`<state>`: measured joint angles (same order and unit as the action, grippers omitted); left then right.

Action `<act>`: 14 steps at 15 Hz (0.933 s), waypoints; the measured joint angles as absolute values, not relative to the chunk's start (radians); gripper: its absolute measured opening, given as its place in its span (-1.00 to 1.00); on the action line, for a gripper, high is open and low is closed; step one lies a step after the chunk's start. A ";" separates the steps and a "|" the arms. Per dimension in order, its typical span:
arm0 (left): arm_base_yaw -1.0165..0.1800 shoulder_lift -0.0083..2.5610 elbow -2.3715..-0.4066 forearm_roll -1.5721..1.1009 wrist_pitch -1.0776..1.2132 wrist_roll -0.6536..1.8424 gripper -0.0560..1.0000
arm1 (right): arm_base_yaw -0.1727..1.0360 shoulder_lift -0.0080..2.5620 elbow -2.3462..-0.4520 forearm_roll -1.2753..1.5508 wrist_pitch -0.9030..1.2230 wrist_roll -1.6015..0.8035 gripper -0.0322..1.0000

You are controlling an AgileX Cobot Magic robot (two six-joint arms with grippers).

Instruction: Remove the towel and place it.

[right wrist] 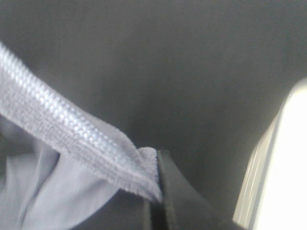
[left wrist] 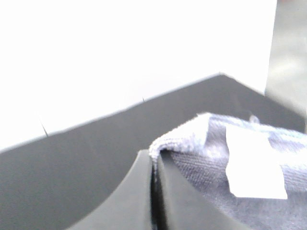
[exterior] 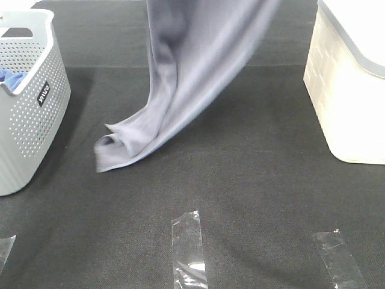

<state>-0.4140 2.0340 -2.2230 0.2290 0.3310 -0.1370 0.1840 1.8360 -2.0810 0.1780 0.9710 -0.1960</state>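
Over the middle of the far edge, the towel (exterior: 180,78) hangs in long folds, its top out of the high camera's sight. Its lower end drapes onto the black worktop (exterior: 258,180) left of centre. There a curled corner lies flat, pointing toward the left edge. The rest of the cloth is off the surface.

The left gripper (left wrist: 154,167) has its jaws pressed together with only a thin slit between them. A folded edge of the towel is pinched in that slit. A white label (left wrist: 254,163) lies on the terry just beside the pinch.

The right gripper (right wrist: 157,191) is likewise clamped tight on the towel. It holds the stitched hem (right wrist: 62,129), which runs taut away from the jaws. Looser cloth sags beside the hem.

At the left edge stands a grey perforated basket (exterior: 30,132), well apart from the towel's trailing corner. A blue cloth (exterior: 9,76) shows inside it at the rim. At the right edge stands a cream bin (exterior: 346,96) with a grey lid (exterior: 355,36).

Along the near edge, strips of clear tape are stuck to the worktop: one (exterior: 189,247) near the middle, one (exterior: 337,256) toward the right corner and one (exterior: 5,247) cut off at the left corner.
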 joint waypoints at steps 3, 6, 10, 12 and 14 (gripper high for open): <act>-0.362 2.031 -2.254 0.235 0.041 -0.137 -0.89 | 0.184 1.856 -2.236 0.157 0.688 -0.236 -0.94; -0.332 2.035 -2.254 0.248 -0.163 -0.136 -0.89 | 0.188 1.856 -2.257 0.160 0.500 -0.257 -0.94; -0.296 2.088 -2.254 0.258 -0.213 -0.133 -0.89 | 0.196 1.877 -2.257 0.168 0.519 -0.258 -0.94; -0.291 2.124 -2.254 0.258 -0.098 -0.133 -0.89 | 0.196 1.905 -2.257 0.165 0.610 -0.258 -0.94; -0.291 2.141 -2.254 0.250 0.091 -0.133 -0.89 | 0.196 1.929 -2.257 0.162 0.724 -0.258 -0.94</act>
<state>-0.2910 2.1410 -2.2540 0.2500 0.0910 -0.1330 0.1960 1.9290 -2.2570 0.1620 0.7240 -0.2580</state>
